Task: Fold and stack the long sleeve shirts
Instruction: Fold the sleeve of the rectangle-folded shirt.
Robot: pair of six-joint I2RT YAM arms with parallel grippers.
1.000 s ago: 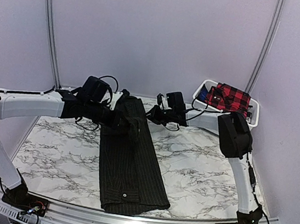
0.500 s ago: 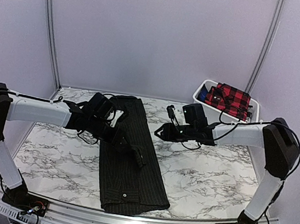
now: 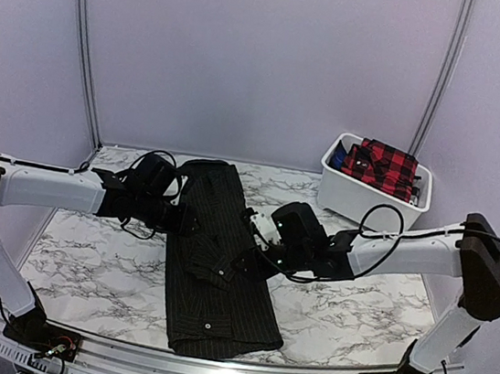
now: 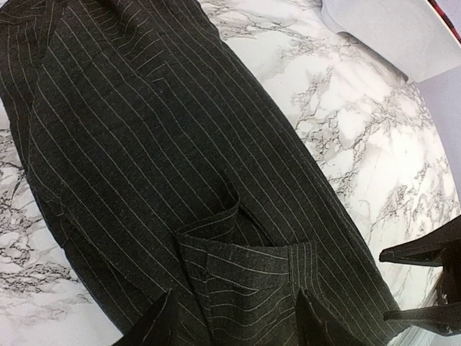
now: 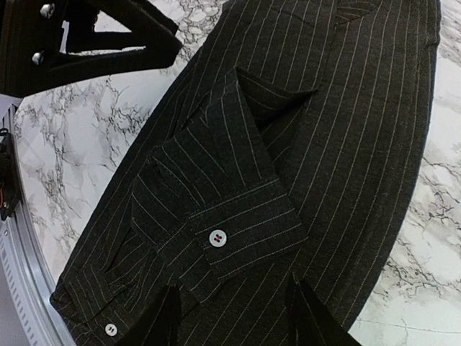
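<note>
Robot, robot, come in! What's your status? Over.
Left gripper, right gripper: jaws open, empty. Pinstripe shirt folded narrow, flat on table. Plaid shirt in bin, not blocking.

We saw the shirt (image 5: 346,122) lying on the marble table (image 5: 79,151), with a sleeve folded across it, its cuff (image 5: 248,216) and white button (image 5: 216,237) uppermost. Our right gripper (image 5: 234,288) hung just above the cuff, fingers apart. The left gripper (image 5: 169,40) showed at top left.
</note>
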